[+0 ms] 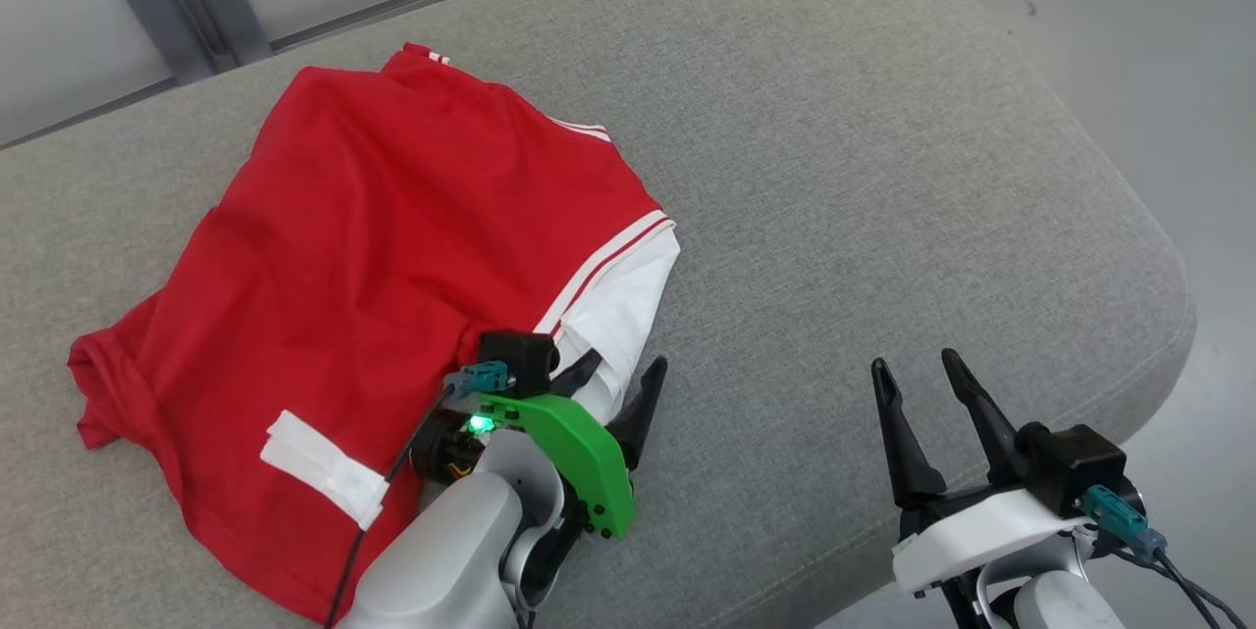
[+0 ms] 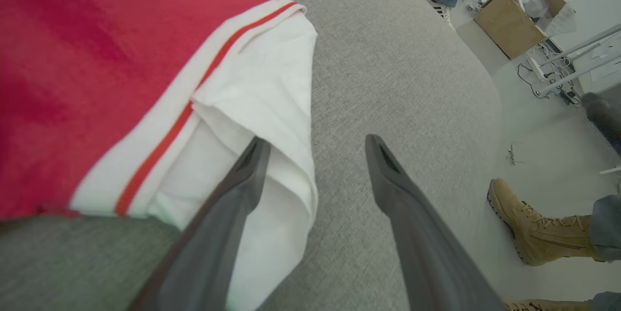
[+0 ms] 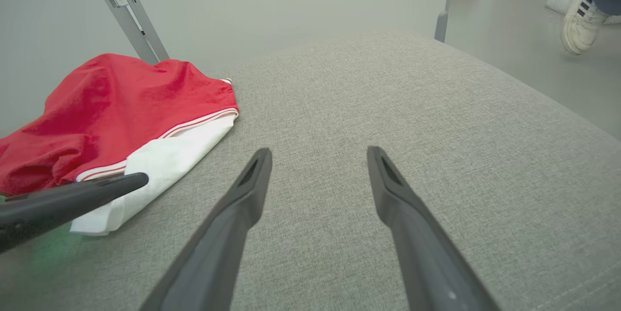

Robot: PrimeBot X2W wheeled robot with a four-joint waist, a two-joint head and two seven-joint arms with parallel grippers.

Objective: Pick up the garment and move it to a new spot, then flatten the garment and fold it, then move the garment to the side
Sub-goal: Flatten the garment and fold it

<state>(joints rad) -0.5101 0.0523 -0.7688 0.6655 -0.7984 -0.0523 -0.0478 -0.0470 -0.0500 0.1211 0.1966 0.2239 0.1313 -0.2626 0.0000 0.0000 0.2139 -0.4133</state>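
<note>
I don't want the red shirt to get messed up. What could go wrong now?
The open left gripper straddles just the white sleeve edge, so it might pinch one thin layer, and the garment could slip or dangle lopsided. The right gripper hovers open over bare cushion, apart from the cloth, so a one-sided lift may bunch it more.
</note>
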